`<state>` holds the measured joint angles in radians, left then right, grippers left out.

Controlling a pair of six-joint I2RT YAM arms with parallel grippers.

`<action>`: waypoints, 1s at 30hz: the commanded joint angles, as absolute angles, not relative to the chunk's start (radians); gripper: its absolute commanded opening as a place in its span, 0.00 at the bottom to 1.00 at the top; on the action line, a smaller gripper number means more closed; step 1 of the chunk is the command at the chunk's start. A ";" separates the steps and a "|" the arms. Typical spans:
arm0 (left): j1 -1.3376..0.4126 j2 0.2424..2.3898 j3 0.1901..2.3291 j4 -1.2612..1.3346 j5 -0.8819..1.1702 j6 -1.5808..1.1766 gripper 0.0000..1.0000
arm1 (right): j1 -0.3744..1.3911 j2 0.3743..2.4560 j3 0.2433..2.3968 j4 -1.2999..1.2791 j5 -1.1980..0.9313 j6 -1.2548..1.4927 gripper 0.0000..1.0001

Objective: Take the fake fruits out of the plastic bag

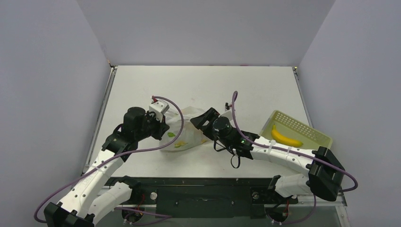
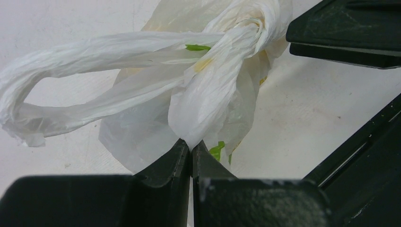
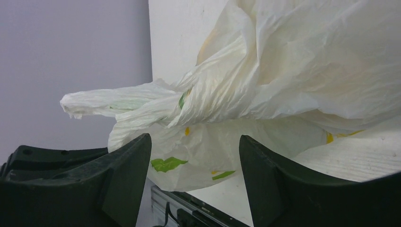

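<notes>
At the middle of the worktop [image 1: 203, 85], two arms are brought in upon the plastic bag [image 1: 187, 130] from opposite sides. The left arm [image 1: 101, 163] is stretched from its base at 7 o'clock toward the bag's 9 o'clock side. The left jaws are pressed together on a pinched fold of the film, as shown in the left wrist view, where the bag [image 2: 208, 94] rises out of the seam between them. The right arm [image 1: 283, 153] is held well above the surface from 5 o'clock, its wrist turned to the bag's 3 o'clock side. The right jaws are held apart, and the bag [image 3: 283, 71] is seen across the gap between them. Contact with either finger cannot be confirmed.

The worktop is matt white and faintly scuffed, and it is enclosed by plain pale grey walls [image 1: 52, 71] on three sides. A pale yellow-green perforated basket [image 1: 302, 125] is set at 3 o'clock of the bag, with a yellow banana [image 1: 286, 137] lying in it.

The bag is thin, crinkled and translucent white, printed with small green and yellow marks. A loop handle [image 2: 56, 66] is drawn out sideways, and the film is bunched and twisted near the neck. Yellowish tints are visible through the film, possibly contents, though no fruit shape can be made out.
</notes>
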<state>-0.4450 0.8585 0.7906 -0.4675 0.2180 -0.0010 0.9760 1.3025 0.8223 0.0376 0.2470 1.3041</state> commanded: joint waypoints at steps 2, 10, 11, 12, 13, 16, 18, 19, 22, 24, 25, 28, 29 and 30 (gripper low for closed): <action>-0.456 0.831 0.794 -0.425 0.240 0.027 0.00 | 0.974 1.323 0.819 0.143 0.330 1.427 0.64; -0.457 0.821 0.794 -0.416 0.236 0.032 0.00 | 0.954 1.406 0.832 0.188 0.304 1.471 0.59; -0.457 0.821 0.794 -0.416 0.236 0.034 0.00 | 0.954 1.421 0.833 0.197 0.299 1.473 0.59; -0.457 0.821 0.794 -0.415 0.236 0.034 0.00 | 0.950 1.427 0.834 0.201 0.298 1.476 0.59; -0.457 0.821 0.795 -0.416 0.237 0.034 0.00 | 0.948 1.441 0.835 0.212 0.292 1.477 0.58; -0.458 0.818 0.793 -0.414 0.239 0.036 0.00 | 0.929 1.465 0.832 0.228 0.275 1.483 0.53; -0.458 0.816 0.794 -0.412 0.233 0.035 0.00 | 0.916 1.476 0.824 0.253 0.256 1.481 0.46; -0.459 0.816 0.794 -0.412 0.228 0.036 0.00 | 0.913 1.482 0.820 0.271 0.248 1.481 0.43; -0.457 0.813 0.799 -0.420 0.184 0.037 0.00 | 0.888 1.485 0.794 0.310 0.197 1.478 0.22; -0.457 0.805 0.804 -0.427 0.125 0.033 0.00 | 0.867 1.479 0.776 0.318 0.165 1.470 0.07; -0.457 0.793 0.805 -0.429 0.100 0.030 0.00 | 0.849 1.469 0.761 0.327 0.154 1.458 0.03; -0.456 0.746 0.799 -0.434 -0.051 0.017 0.00 | 0.803 1.425 0.736 0.335 0.097 1.412 0.00; -0.457 0.713 0.791 -0.433 -0.111 0.014 0.00 | 0.778 1.413 0.721 0.334 0.088 1.387 0.00; -0.456 0.696 0.785 -0.425 -0.135 0.010 0.00 | 0.763 1.385 0.713 0.337 0.068 1.375 0.00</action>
